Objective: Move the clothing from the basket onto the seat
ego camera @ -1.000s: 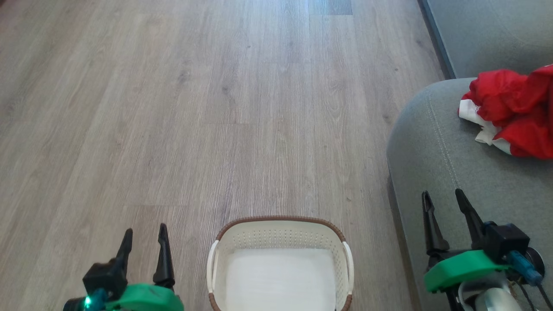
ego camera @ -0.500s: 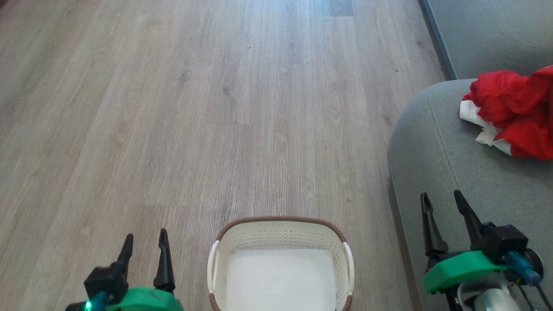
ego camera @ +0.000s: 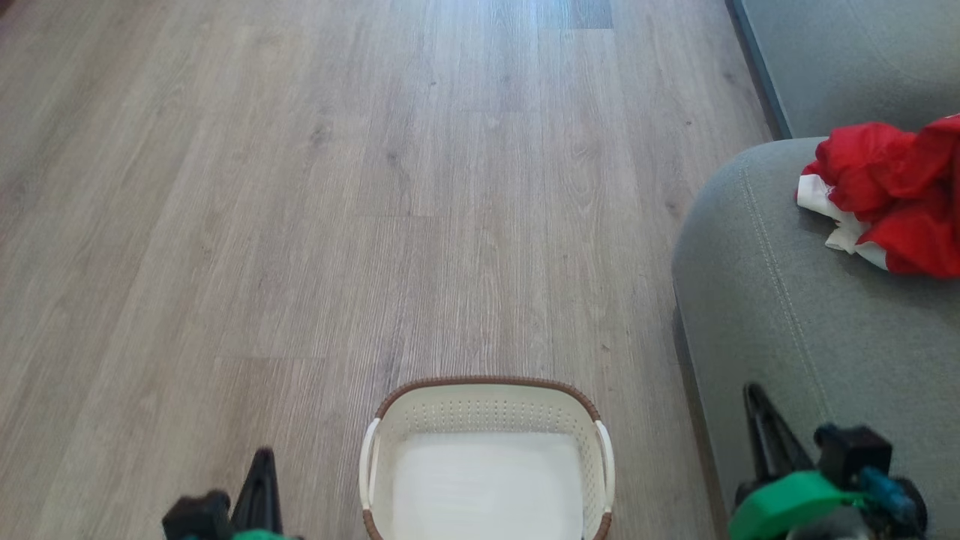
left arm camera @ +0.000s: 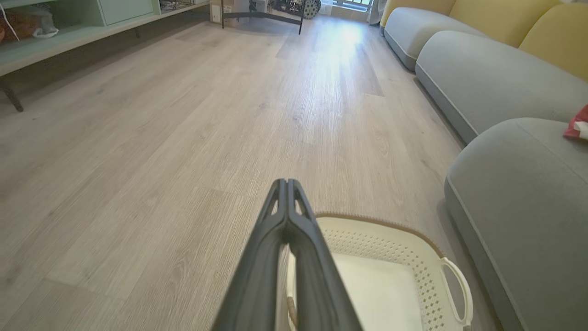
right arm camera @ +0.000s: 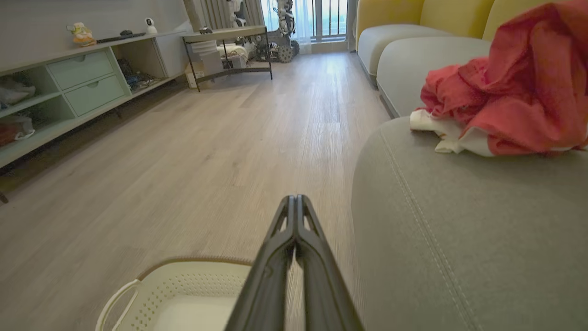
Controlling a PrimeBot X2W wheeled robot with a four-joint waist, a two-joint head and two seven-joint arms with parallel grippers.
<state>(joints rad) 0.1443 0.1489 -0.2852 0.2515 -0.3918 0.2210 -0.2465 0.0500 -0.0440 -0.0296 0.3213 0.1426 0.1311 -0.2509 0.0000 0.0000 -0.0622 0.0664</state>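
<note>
The red and white clothing (ego camera: 892, 187) lies bunched on the grey seat (ego camera: 765, 285) at the right; it shows in the right wrist view (right arm camera: 514, 92) and as a red corner in the left wrist view (left arm camera: 579, 126). The cream basket (ego camera: 487, 381) with its brown rim stands on the floor at bottom centre, with nothing inside. My left gripper (ego camera: 261, 459) is low to the basket's left, shut with its fingers pressed together (left arm camera: 286, 184). My right gripper (ego camera: 754, 397) is over the seat's front edge, shut and holding nothing (right arm camera: 294, 200).
Wood floor (ego camera: 375, 187) stretches ahead and to the left. A second grey sofa section (ego camera: 847, 60) lies beyond the seat, with yellow back cushions (left arm camera: 496, 23). A pale green shelf unit (right arm camera: 69, 87) and a dark-framed table (right arm camera: 229, 41) line the far left wall.
Both grippers went from open to shut and dropped lower in the head view. The clothing and basket stayed in place.
</note>
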